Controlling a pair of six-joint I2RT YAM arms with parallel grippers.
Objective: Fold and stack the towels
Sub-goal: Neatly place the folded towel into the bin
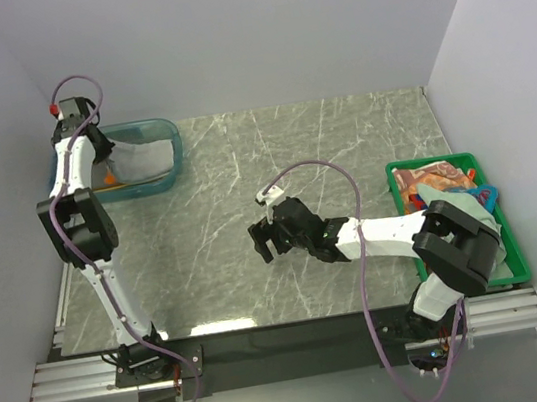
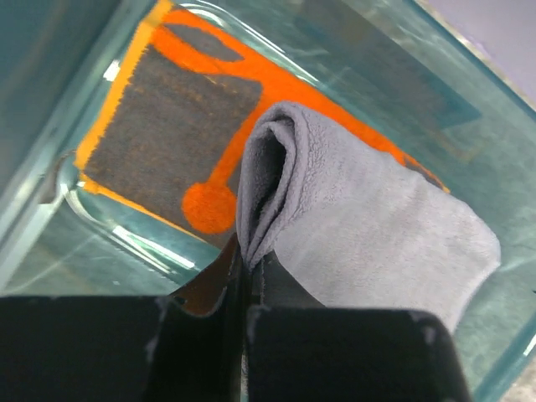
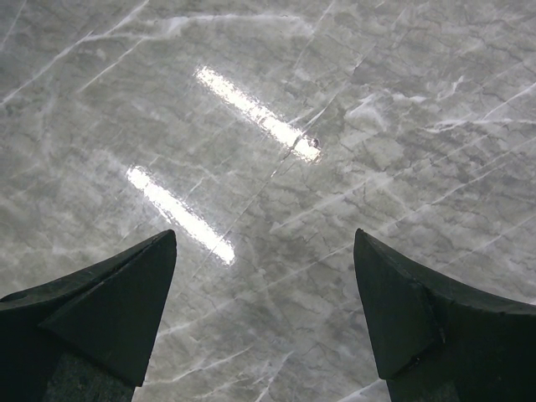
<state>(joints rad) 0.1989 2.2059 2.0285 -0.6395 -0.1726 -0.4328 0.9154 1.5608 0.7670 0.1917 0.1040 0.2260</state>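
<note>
two towels lie in the clear teal plastic tub (image 1: 141, 124), upper left: left end effector (image 2: 247, 268) pinches the pale grey towel (image 2: 368, 226) atop the orange-brown towel (image 2: 167, 126); right end effector (image 3: 264, 318) spread over marble tabletop (image 3: 352, 109).

the top view looks steeply down from above and behind the arm bases, which sit at the frame's bottom edge. it takes in the whole counter (image 1: 342, 150), with the teal tub (image 1: 176, 139) at upper left and the green crate (image 1: 513, 260) at right. the left wrist view sits very near, looking past the left gripper (image 2: 247, 260) into that same tub, filled by the grey towel (image 2: 368, 226) and orange-brown towel (image 2: 167, 126). the right wrist view faces down, close on the counter, framed by the right gripper (image 3: 264, 239) at its lower edge, over the patch at the top view's centre.
</note>
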